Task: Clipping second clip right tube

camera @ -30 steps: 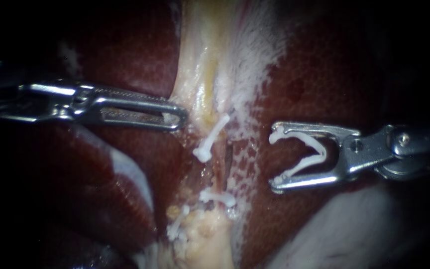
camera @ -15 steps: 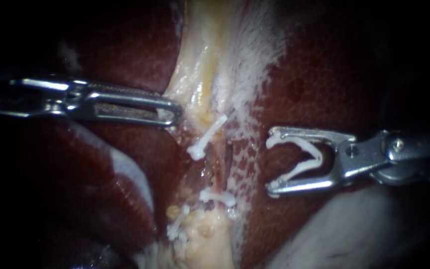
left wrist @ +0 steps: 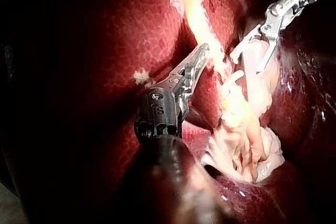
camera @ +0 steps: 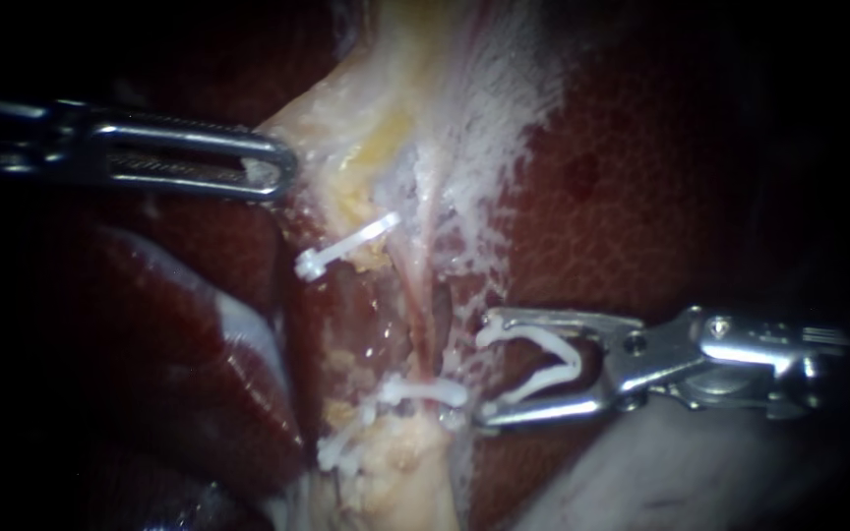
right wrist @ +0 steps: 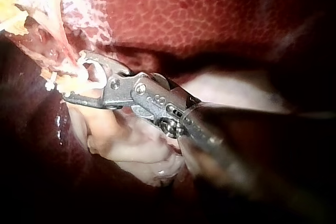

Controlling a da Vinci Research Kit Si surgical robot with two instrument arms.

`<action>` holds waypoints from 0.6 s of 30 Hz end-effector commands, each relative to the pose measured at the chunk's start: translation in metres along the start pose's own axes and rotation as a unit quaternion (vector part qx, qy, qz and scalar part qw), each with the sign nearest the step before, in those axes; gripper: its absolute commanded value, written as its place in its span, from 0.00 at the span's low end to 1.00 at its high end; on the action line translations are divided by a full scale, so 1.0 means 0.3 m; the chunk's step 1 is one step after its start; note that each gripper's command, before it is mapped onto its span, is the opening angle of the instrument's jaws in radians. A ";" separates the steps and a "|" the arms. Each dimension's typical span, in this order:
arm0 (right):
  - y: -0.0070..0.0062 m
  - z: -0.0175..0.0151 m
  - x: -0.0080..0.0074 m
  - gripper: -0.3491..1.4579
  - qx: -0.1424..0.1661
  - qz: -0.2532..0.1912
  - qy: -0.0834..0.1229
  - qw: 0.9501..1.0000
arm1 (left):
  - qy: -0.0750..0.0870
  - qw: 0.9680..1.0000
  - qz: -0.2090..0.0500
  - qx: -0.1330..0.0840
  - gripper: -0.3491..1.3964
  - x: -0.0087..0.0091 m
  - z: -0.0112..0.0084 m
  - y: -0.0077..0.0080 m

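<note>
**Right tube (camera: 425, 315) just ahead of my open clip (camera: 573, 362)**

Dark red liver (camera: 632, 187) fills the field on both sides. Down the middle runs a band of pale tissue (camera: 386, 108), yellowish and frayed at its edges. Three shut clips sit around it. An upper closed clip (camera: 346, 248) lies slantwise on the strand beside the right tube. A lower closed clip (camera: 427, 391) crosses the foot of the right tube. A third clip (camera: 344, 450) sits lower, at the edge of the pale stump. White filmy shreds cling to the liver between the tube and my right instrument (camera: 484, 369).

The right tube is the thin pink strand running from the pale band down to the lower closed clip. It lies just ahead of my right instrument's tips, outside the clip's mouth. In the right wrist view the tips are close against it, and I cannot tell whether they touch.

My right jaws stand wide apart, each seated on one leg of the open clip, its mouth facing the tube. My left instrument (camera: 277, 175) has its jaws pressed together on the edge of the pale tissue, well apart from the right tube.
</note>
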 end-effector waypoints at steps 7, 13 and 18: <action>0.0018 0.008 -0.0009 0.51 0.010 0.003 -0.004 1.000 | -0.003 1.000 0.003 -0.004 0.00 -0.0016 -0.0006 -0.0054; 0.0022 0.012 -0.0018 0.50 0.023 0.001 -0.010 1.000 | -0.004 1.000 0.003 -0.004 0.00 -0.0016 -0.0006 -0.0056; 0.0015 0.017 -0.0014 0.50 0.022 0.003 -0.010 1.000 | -0.004 1.000 0.003 -0.004 0.00 -0.0015 -0.0005 -0.0057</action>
